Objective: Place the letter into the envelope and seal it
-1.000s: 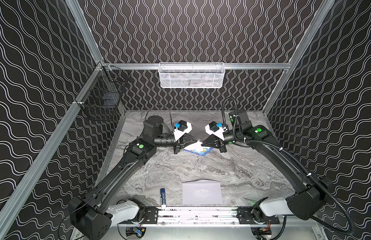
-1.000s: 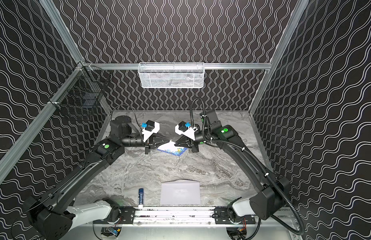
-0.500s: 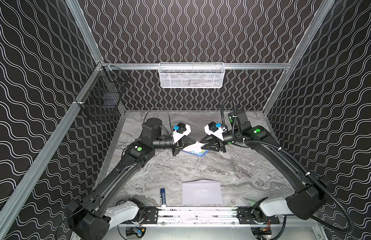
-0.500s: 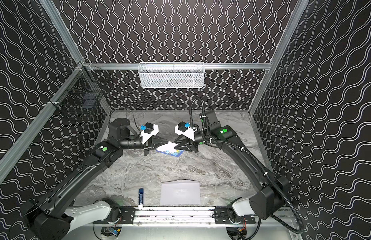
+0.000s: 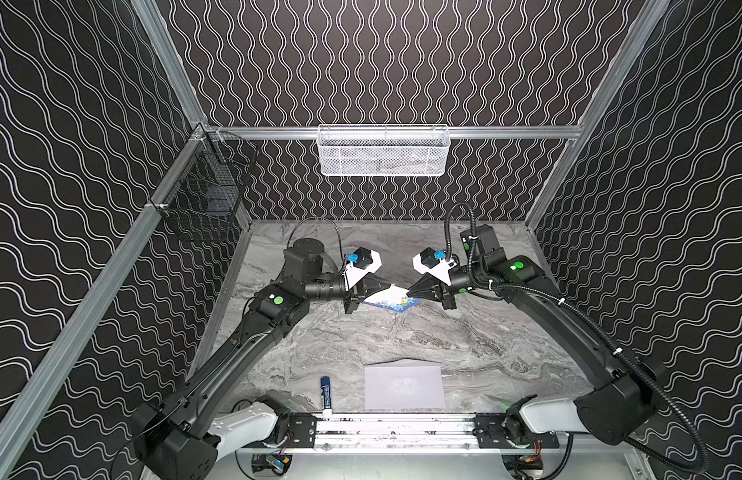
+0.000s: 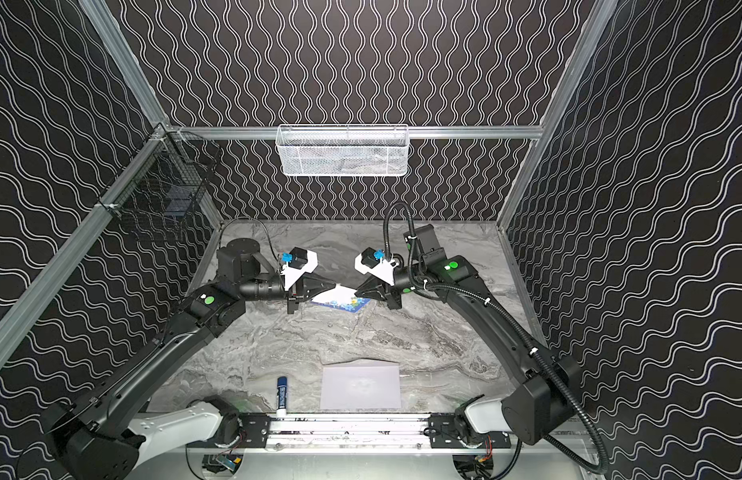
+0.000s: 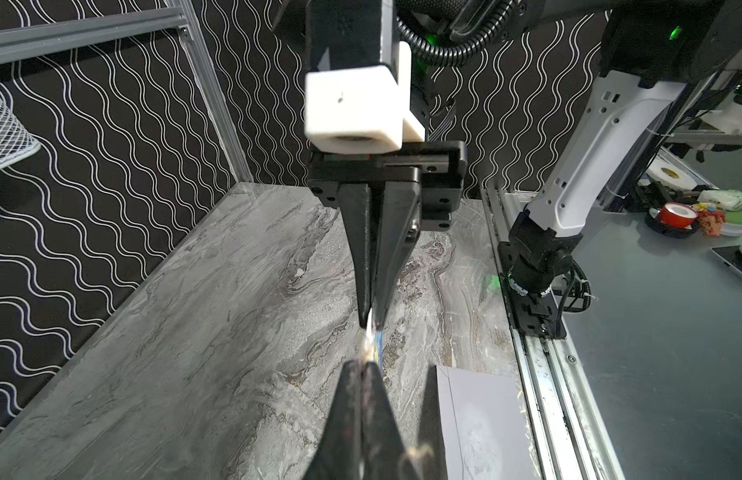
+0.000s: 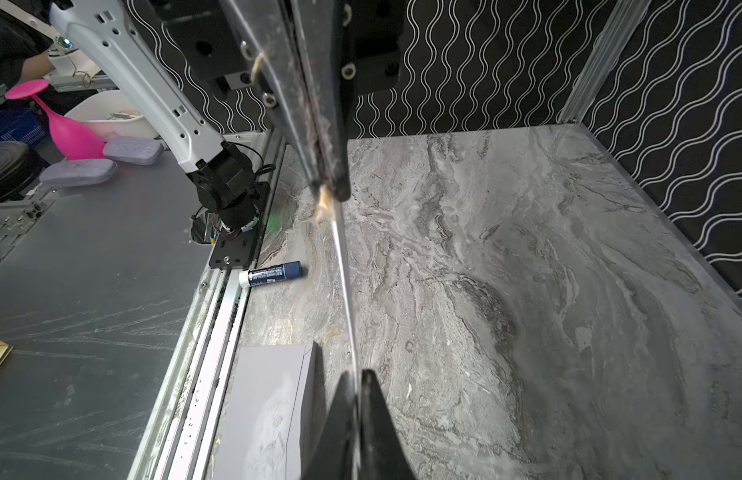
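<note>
The letter (image 5: 387, 297), a white sheet with blue flower prints, hangs stretched between my two grippers above the back middle of the table, as both top views show (image 6: 338, 298). My left gripper (image 5: 391, 286) is shut on its left edge. My right gripper (image 5: 407, 294) pinches the opposite edge. In the left wrist view the sheet (image 7: 371, 345) runs edge-on from my left gripper (image 7: 363, 363) to the right gripper (image 7: 372, 322). The right wrist view shows the same thin edge (image 8: 344, 274) entering my right gripper (image 8: 357, 374). The pale grey-lavender envelope (image 5: 404, 386) lies flat near the front rail, apart from both grippers.
A blue glue stick (image 5: 325, 395) lies left of the envelope by the front rail (image 5: 394, 428). A white mesh basket (image 5: 384, 151) hangs on the back wall and a black wire basket (image 5: 203, 203) on the left wall. Marbled table (image 5: 402, 336) stretches between letter and envelope.
Both wrists have dipped slightly with the letter still stretched between them. The envelope and glue stick have not moved.
</note>
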### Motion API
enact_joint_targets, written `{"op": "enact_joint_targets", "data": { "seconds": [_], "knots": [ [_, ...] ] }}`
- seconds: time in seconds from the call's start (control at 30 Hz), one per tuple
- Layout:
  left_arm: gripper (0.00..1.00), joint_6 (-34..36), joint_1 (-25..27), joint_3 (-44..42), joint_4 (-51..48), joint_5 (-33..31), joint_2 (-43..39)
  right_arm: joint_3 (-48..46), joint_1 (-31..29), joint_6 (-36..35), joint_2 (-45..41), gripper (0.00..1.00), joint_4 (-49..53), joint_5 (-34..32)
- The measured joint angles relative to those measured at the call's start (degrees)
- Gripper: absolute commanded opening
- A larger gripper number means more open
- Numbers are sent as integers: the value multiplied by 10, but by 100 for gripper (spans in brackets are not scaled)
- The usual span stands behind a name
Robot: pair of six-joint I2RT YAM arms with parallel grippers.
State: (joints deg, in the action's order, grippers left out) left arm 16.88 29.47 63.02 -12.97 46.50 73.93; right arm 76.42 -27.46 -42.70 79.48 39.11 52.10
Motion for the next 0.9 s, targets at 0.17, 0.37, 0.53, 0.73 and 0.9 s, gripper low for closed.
{"op": "enact_joint_targets", "data": {
  "seconds": [0.17, 0.37, 0.53, 0.73, 0.9],
  "knots": [
    [0, 0, 0, 0, 0, 0, 0, -10, 12, 1, -5, 4, 0, -11],
    [0, 0, 0, 0, -8, -3, -1, -10, 15, -1, 7, 0, 6, -14],
    [0, 2, 0, -1, -9, -4, -7, -12, 16, 1, 4, 27, 7, -17],
    [0, 7, 0, -1, -8, -4, -9, -32, 16, 9, -7, 0, -2, -17],
    [0, 9, 0, -6, -1, -8, -9, -30, 16, 16, -9, 31, -1, -21]
  ]
}}
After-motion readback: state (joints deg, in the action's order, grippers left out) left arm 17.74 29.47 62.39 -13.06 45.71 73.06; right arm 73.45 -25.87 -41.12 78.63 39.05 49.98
